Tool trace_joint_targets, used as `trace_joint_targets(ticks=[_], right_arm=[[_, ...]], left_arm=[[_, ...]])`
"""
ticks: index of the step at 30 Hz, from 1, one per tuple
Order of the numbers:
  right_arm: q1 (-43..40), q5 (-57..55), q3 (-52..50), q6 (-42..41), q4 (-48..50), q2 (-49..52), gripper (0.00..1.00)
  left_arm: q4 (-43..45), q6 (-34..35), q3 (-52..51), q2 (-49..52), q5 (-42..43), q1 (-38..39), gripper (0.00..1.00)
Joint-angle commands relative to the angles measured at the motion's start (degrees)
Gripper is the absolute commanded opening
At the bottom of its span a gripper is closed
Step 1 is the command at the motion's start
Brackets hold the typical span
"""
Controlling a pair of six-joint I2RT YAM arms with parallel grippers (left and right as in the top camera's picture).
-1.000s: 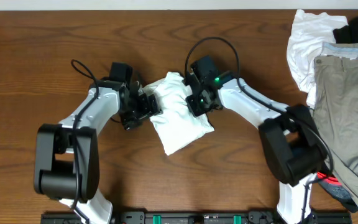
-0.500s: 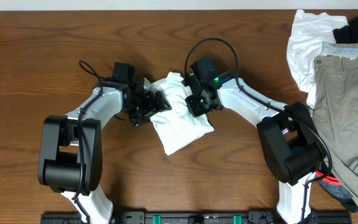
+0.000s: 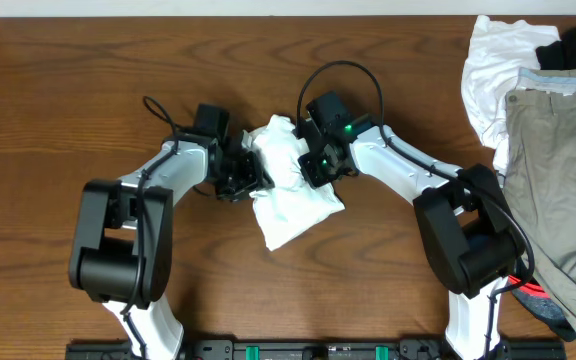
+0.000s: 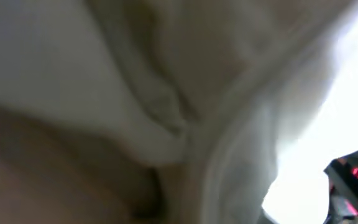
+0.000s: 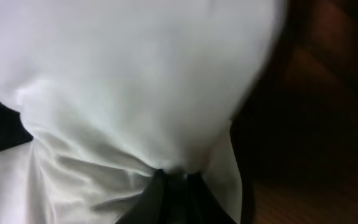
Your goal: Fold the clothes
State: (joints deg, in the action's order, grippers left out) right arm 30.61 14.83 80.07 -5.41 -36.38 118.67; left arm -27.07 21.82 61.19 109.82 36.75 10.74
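white cloth [image 3: 290, 208] lies bunched on the table [image 3: 58, 90]; right claw [image 3: 315, 166] at its upper right edge, closed, pinching a gathered fold; left claw [image 3: 250, 172] buried in its left edge, grip can't tell, view blurred; other clothes [image 3: 553, 150] well right of it

White garment [image 3: 293, 195], khaki trousers [image 3: 558, 170], brown table [image 3: 68, 80]

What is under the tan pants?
A white cloth pokes out from under the pants along their left and top edges. How far it reaches underneath is hidden, and so is anything else below.
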Motion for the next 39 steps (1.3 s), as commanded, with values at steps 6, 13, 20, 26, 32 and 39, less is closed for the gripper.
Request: trace_joint_targets(ticks=[6, 13, 20, 26, 32, 39], right_arm=[[-0.39, -0.98, 0.98, 1.4, -3.74, -0.55, 0.14], [-5.57, -5.18, 8.28, 1.4, -16.13, -14.12, 0.15], [-8.81, -8.26, 9.22, 1.73, -21.73, -27.85, 0.15], [-9.73, -9.05, 9.22, 1.86, -24.76, -33.07, 0.15], [-9.77, -9.05, 9.2, 1.88, -27.19, -33.27, 0.15], [-9.77, -9.03, 9.2, 1.88, -27.36, -33.27, 0.15]], left_arm=[[-2.34, -0.79, -1.16, 0.48, -7.39, -0.39, 0.06], [-6.56, -1.68, 2.49, -6.97, -18.51, -6.91, 0.06], [-11.13, -8.17, 8.61, -9.88, -28.81, -18.03, 0.06], [-9.35, -7.89, 11.17, -9.88, -29.92, -28.22, 0.06], [-3.93, 0.17, 11.17, -9.86, -29.97, -37.88, 0.05], [2.8, 8.5, 11.15, -9.84, -29.99, -45.35, 0.06]])
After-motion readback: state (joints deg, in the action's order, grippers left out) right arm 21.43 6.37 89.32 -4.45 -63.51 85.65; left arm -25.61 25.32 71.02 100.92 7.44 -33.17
